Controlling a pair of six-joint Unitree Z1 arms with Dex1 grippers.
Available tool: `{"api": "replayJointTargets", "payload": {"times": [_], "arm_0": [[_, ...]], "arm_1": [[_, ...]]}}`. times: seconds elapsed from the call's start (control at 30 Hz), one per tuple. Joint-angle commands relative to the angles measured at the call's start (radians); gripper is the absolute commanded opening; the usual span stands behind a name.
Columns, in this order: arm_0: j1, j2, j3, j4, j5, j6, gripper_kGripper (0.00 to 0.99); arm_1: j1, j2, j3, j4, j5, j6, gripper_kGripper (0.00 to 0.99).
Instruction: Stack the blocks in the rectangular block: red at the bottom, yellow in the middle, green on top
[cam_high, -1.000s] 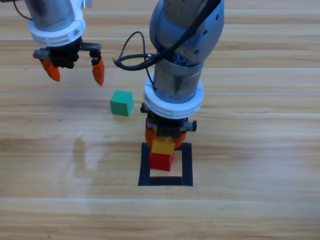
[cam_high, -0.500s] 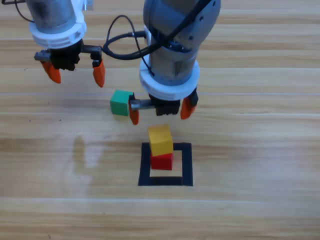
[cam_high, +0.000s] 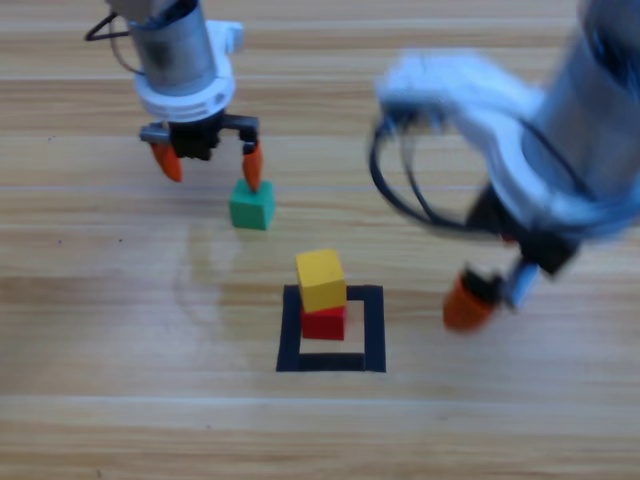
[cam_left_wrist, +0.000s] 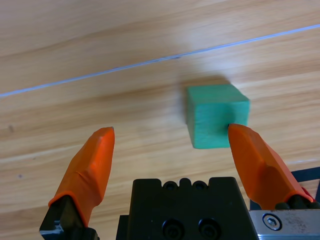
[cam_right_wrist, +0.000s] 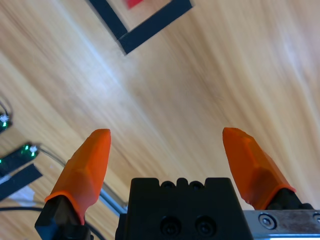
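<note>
The yellow cube (cam_high: 321, 279) sits on the red cube (cam_high: 323, 322) inside the dark tape rectangle (cam_high: 374, 330). The teal-green cube (cam_high: 251, 205) lies on the wood up and left of the rectangle. My left gripper (cam_high: 209, 163) hangs open just above it, with its right jaw over the cube's top edge. In the left wrist view the green cube (cam_left_wrist: 217, 115) lies ahead of the right jaw, off to the right of the gap between the jaws. My right gripper (cam_right_wrist: 167, 150) is open over bare wood to the right of the rectangle (cam_right_wrist: 150, 26), and appears blurred in the high view.
The right arm's black cable (cam_high: 400, 195) loops above the table right of the stack. Bare wood lies to the left of and below the rectangle.
The right gripper let go of the yellow cube on the red one, rose and swung away to the right. The left gripper moved right and down to the green cube.
</note>
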Motion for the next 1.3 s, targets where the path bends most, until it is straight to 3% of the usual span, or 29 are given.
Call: {"api": "replayJointTargets", "payload": {"times": [0.03,0.17,0.37,0.63,0.8,1.3], "arm_0": [[-0.073,0.081,-0.022,-0.003,-0.015,0.008,0.960],[-0.077,0.078,-0.023,-0.003,-0.007,-0.009,0.962],[-0.082,0.038,-0.025,0.014,0.017,-0.028,0.962],[-0.114,-0.025,-0.186,0.156,0.039,-0.036,0.963],[-0.133,-0.040,-0.195,0.156,0.034,-0.038,0.962],[-0.156,0.142,-0.212,0.145,0.027,-0.122,0.960]], "arm_1": [[0.013,-0.146,0.209,-0.224,0.152,-0.070,0.990],[0.013,-0.147,0.252,-0.237,0.218,-0.107,0.989],[0.013,-0.162,0.270,-0.238,0.255,-0.121,0.989],[0.013,-0.232,0.305,-0.261,0.260,-0.127,0.989],[0.013,-0.251,0.325,-0.275,0.261,-0.131,0.990],[0.013,-0.247,0.335,-0.289,0.267,-0.135,0.990]]}}
